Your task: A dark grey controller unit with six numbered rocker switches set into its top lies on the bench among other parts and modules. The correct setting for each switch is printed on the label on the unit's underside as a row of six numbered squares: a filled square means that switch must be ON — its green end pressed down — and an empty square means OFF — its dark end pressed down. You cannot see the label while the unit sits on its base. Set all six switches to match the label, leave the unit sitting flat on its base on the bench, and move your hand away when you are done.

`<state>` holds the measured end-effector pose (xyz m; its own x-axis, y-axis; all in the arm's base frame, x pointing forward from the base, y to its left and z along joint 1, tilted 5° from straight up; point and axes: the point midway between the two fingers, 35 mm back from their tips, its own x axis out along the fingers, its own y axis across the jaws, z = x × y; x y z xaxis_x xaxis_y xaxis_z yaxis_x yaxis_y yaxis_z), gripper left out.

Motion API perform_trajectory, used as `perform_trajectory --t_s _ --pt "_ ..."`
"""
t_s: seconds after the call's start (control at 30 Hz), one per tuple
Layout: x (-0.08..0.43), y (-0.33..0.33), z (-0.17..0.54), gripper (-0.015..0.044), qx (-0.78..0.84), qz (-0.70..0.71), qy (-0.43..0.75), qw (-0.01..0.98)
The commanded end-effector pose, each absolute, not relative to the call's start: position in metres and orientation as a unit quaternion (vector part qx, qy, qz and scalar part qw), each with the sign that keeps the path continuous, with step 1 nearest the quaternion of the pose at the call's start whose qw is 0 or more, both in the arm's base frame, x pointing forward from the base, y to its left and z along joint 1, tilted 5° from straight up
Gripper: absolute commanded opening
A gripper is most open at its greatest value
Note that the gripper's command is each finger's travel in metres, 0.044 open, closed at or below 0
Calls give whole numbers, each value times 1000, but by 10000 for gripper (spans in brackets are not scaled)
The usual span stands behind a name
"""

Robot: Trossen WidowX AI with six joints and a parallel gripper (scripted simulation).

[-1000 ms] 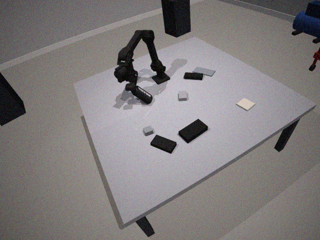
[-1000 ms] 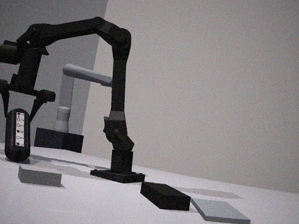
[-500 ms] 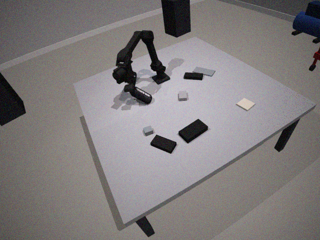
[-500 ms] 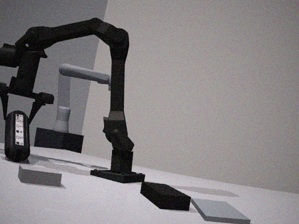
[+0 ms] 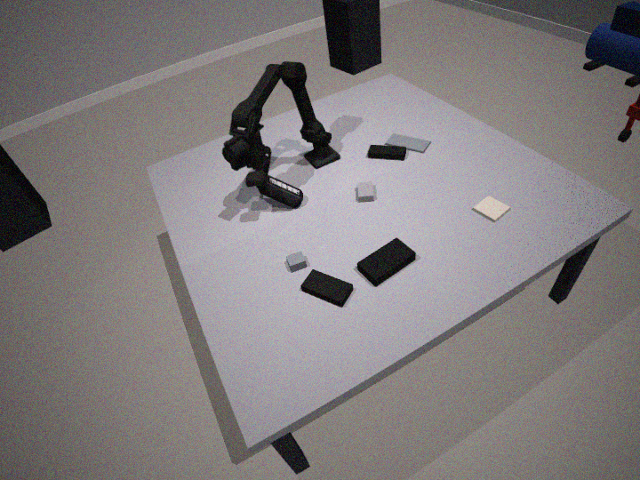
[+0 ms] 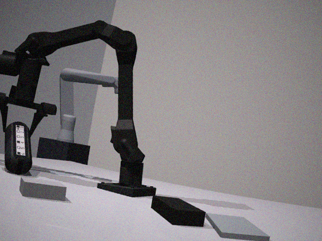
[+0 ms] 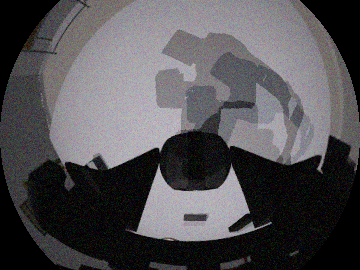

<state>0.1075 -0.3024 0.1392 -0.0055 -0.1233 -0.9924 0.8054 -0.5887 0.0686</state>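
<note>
The dark grey controller unit (image 5: 279, 195) (image 6: 17, 164) (image 7: 195, 165) is held on edge, nearly upright, its long rounded body seen in the exterior view. My gripper (image 5: 263, 181) (image 6: 17, 133) (image 7: 195, 151) is shut on the unit, one finger on each side near its upper end. The unit's lower end is at or just above the bench (image 5: 439, 309) (image 6: 102, 227); I cannot tell if it touches. The white label (image 5: 284, 185) (image 6: 21, 140) faces the exterior view: squares 1, 4 and 6 look filled, 2, 3 and 5 empty. The rocker switches are hidden.
Two small grey blocks (image 5: 365, 192) (image 5: 296, 261), two black boxes (image 5: 387, 261) (image 5: 327, 288) and a cream tile (image 5: 492, 208) lie farther off. Another black box (image 5: 387, 151) (image 6: 176, 210) and a grey plate (image 5: 416, 143) (image 6: 239, 226) lie by the arm's base.
</note>
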Motion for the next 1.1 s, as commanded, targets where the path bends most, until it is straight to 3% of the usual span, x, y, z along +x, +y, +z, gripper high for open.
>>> perform_trajectory --t_s 0.0,1.07 --pt "109 -301 132 338 611 -646 291 353" --pt "99 -315 113 338 610 -647 291 354"
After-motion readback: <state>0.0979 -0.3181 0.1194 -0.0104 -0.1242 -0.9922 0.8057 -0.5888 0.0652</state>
